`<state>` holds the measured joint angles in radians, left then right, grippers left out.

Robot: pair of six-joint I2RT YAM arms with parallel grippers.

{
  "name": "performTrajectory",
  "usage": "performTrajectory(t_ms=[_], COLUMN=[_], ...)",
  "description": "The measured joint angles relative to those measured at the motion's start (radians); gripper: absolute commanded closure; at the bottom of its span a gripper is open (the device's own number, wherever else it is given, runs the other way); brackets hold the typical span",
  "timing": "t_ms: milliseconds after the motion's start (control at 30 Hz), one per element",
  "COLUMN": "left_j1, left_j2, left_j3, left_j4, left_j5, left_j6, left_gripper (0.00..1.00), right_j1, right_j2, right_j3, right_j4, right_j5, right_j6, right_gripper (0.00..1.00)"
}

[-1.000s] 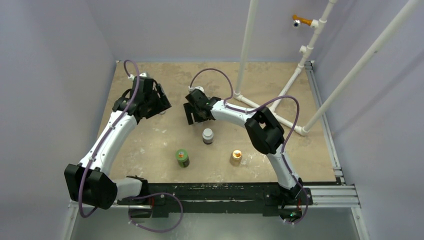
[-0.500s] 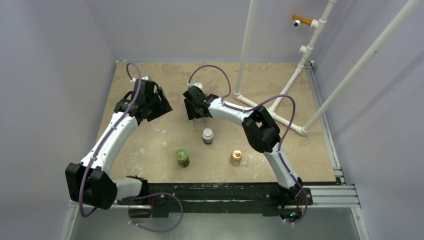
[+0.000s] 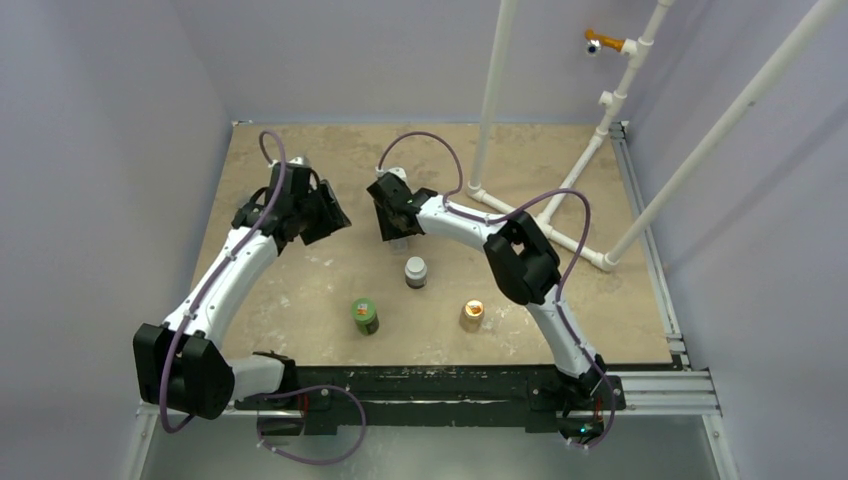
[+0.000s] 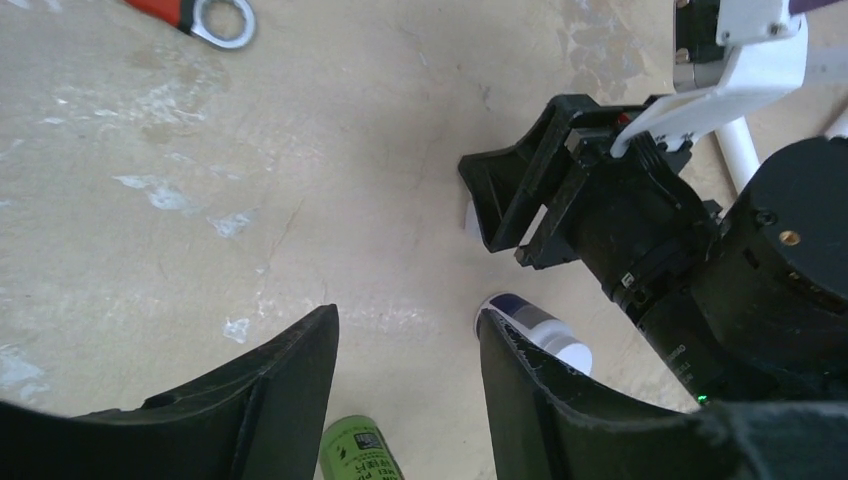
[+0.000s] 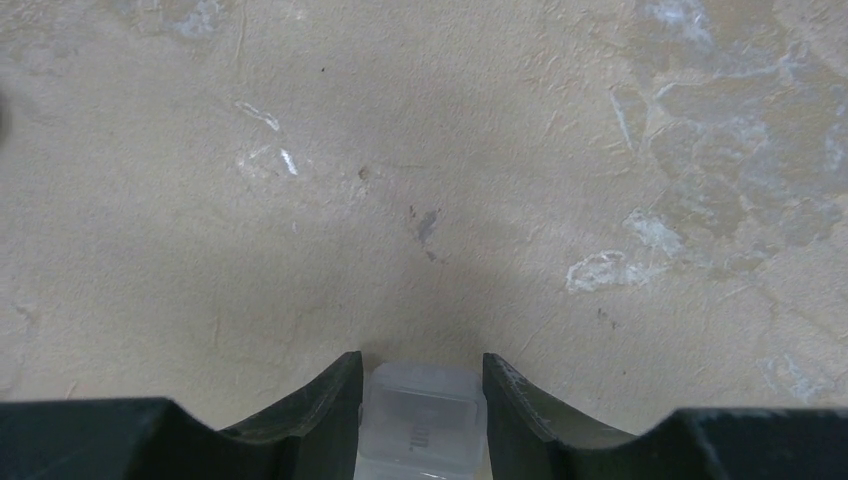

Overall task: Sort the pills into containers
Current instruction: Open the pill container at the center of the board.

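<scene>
Grips the container, a small clear plastic case, in the right tool, with one finger flush against each of its sides (no gap to be seen on either). Sits low over the tan surface, at the far middle, just beyond the dark white-capped bottle; cannot tell whether touching down. Holds nothing in the left tool: fingers about halfway apart, only bare surface and part of the green bottle seen through the gap. Hovers to the left of the right tool, apart from it and aimed toward it. Nearer the bases: a green bottle and a tan-orange bottle, both upright, well apart. At the top edge of the left wrist view: a red-handled piece with a metal ring. Cannot make out the pills anywhere.
</scene>
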<state>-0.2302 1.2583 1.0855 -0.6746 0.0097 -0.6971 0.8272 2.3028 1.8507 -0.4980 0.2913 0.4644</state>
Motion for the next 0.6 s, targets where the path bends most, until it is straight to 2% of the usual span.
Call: performTrajectory(t_ms=[167, 367, 600], left_j1=[0.0, -0.012, -0.097], left_j2=[0.0, -0.002, 0.007], left_j3=[-0.069, -0.098, -0.096], left_j4=[0.082, 0.195, 0.302], left_j5=[0.129, 0.279, 0.351], left_j6=[0.001, 0.002, 0.0], left_gripper=[0.51, 0.52, 0.52], right_j1=[-0.031, -0.131, -0.165], right_j2=[-0.035, -0.204, -0.368], right_j3=[-0.001, -0.042, -0.105], right_j4=[-0.025, -0.002, 0.076], right_j5=[-0.105, -0.279, -0.415], right_j6=[0.032, 0.108, 0.2], right_gripper=[0.89, 0.92, 0.95])
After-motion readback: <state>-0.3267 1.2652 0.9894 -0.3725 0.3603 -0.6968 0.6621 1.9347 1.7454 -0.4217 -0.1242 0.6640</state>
